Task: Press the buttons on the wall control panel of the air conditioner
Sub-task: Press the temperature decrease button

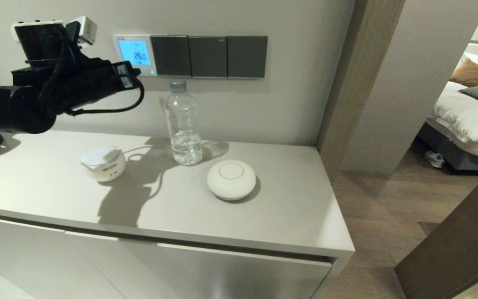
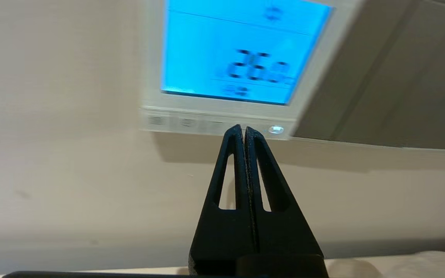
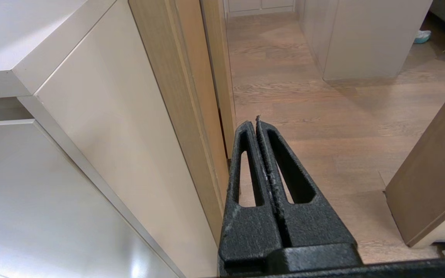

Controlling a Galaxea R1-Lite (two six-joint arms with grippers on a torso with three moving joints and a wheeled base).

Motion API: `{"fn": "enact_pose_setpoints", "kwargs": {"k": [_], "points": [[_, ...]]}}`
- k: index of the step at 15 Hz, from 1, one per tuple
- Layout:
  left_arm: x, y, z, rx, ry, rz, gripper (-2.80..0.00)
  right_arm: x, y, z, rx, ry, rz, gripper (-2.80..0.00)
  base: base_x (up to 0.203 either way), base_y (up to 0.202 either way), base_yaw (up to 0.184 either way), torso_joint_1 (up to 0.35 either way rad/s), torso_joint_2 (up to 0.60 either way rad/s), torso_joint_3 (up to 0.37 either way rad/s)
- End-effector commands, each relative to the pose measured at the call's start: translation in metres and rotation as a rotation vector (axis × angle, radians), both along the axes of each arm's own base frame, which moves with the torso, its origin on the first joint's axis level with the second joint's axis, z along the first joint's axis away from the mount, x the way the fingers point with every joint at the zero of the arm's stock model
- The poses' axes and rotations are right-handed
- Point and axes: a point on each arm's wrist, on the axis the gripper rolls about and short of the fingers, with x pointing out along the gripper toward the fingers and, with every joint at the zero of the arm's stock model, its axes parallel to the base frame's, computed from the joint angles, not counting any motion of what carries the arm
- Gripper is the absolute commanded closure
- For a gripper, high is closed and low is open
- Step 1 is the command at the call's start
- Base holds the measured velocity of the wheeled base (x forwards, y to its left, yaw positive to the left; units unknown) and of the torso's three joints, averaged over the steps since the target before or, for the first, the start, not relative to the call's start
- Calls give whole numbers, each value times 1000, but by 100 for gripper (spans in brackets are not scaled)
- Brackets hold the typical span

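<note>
The white-framed control panel (image 1: 134, 53) hangs on the wall, its blue screen showing 26.0; it also shows in the left wrist view (image 2: 226, 54). The row of small pale buttons (image 2: 185, 122) runs along its bottom strip (image 1: 149, 72), with a lit one (image 2: 276, 129) at the end nearest the dark plates. My left gripper (image 1: 136, 73) is shut and empty. Its tips (image 2: 243, 128) sit at the lower edge of the strip, just beside the lit button; I cannot tell whether they touch it. My right gripper (image 3: 256, 122) is shut and empty, parked low beside the cabinet, out of the head view.
Three dark grey switch plates (image 1: 208, 57) adjoin the panel. On the cabinet top (image 1: 284, 216) below stand a clear water bottle (image 1: 183, 124), a round white device (image 1: 231, 179) and a small white bowl-shaped object (image 1: 103, 162). A wooden door frame (image 1: 347, 83) stands to the right.
</note>
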Motion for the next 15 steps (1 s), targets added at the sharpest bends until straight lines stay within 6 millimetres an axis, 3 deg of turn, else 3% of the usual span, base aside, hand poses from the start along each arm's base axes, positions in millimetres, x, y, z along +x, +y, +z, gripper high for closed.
{"fn": "enact_pose_setpoints", "kwargs": {"k": [1,4,15], "points": [[2,7,1,-1,-6,18,0,0,0,-1,0,4,0,0,0,0,0,0,0,0],[7,18,1,0,-9,42,0,0,0,-1,1,3,0,0,0,0,0,0,0,0],[7,12,-6,2,12,25,0,0,0,-1,0,3,0,0,0,0,0,0,0,0]]}}
